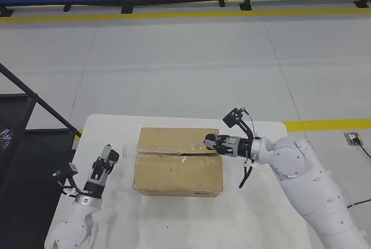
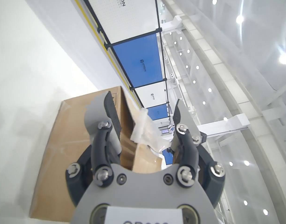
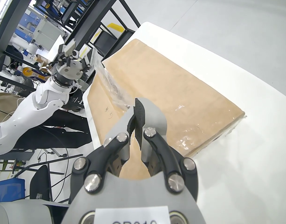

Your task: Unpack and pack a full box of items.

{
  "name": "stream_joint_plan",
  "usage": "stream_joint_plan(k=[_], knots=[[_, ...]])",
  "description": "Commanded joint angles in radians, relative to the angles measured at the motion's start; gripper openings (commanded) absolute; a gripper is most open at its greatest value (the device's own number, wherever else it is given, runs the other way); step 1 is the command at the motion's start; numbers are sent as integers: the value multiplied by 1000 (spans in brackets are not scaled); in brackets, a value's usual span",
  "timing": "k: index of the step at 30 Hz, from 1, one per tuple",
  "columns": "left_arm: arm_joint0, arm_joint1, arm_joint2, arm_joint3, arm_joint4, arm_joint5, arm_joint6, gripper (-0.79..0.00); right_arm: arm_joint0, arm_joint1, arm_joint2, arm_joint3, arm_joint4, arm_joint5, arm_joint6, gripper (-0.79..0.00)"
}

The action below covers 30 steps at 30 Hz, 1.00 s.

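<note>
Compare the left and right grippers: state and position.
The left gripper is open. The right gripper is shut, apparently pinching the clear tape. The left gripper sits beside one end of the cardboard box, while the right gripper is over its top seam. Only the right one faces the box.

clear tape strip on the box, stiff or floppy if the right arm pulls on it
Probably floppy: the clear tape strip looks crinkled and twisted where it leads to the right gripper, whose jaws are closed on it. Likely very light and thin, since the box shows through it. Its crumpled look hints it may cling to itself.
</note>
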<state>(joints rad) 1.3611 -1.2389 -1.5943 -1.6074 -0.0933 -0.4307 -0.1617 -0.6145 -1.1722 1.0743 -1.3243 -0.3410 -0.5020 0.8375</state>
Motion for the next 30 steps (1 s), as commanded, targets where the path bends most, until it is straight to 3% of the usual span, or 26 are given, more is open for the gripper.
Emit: stream_joint_plan(k=[1,5,9,14,20,30], knots=[[34,1,-5,-72,-9,-5,-20,-320,1,0,-1,-1,0,1,0,-785],[57,3,-4,-166,32,32,-38,-391,8,0,-9,2,3,2,2,-785],[23,2,33,-174,80,89,-52,-416,20,-2,-18,11,7,4,6,-785],[-96,-3,84,-71,93,204,-73,-489,30,-2,-23,20,11,2,8,-785],[-218,-9,143,72,86,274,-130,-659,37,-2,-27,31,11,-2,10,-785],[-228,-9,173,120,121,253,-163,-668,36,2,-31,35,4,-10,13,-785]])
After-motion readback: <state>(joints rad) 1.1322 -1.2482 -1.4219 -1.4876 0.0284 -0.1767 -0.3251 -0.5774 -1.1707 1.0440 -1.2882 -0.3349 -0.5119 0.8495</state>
